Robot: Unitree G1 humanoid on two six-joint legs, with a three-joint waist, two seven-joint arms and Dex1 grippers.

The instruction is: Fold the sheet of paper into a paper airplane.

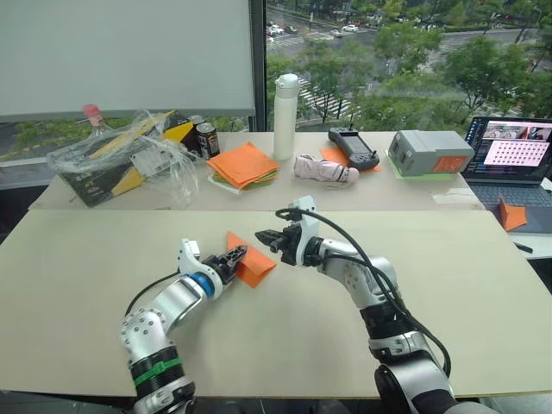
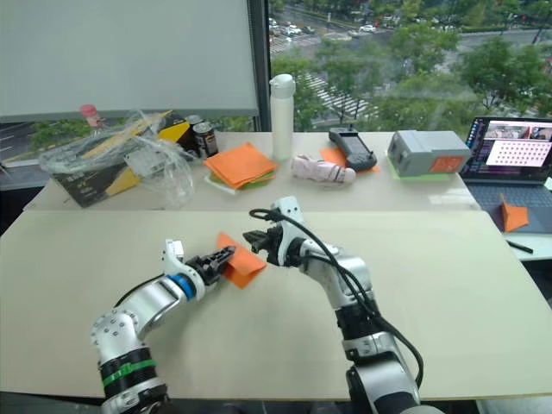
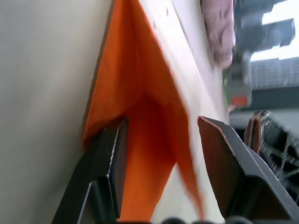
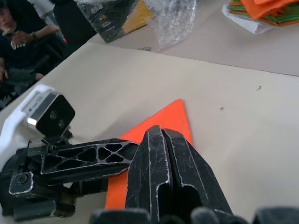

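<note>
The paper [image 1: 248, 262] lies on the near table [image 1: 448, 285], partly folded into a pointed wedge, between the two grippers. The left gripper [image 1: 233, 256] reaches in from its left edge with its fingers [image 3: 112, 158] spread apart, straddling a raised flap of the paper; in the left wrist view nothing is pinched, though one finger seems to rest on or just beside the orange surface. The right gripper [image 1: 266, 236] hovers just above the paper's far-right corner with its fingers [image 4: 161, 163] pressed together, holding nothing.

The paper is very light, thin and limp, so it will slide on the smooth table under any sideways push and will spring up from a soft crease. It tears or crumples easily if squeezed mid-sheet. The best hold is probably at a folded edge or corner, where the doubled layers are stiffer, while the other gripper pins the body flat.
</note>
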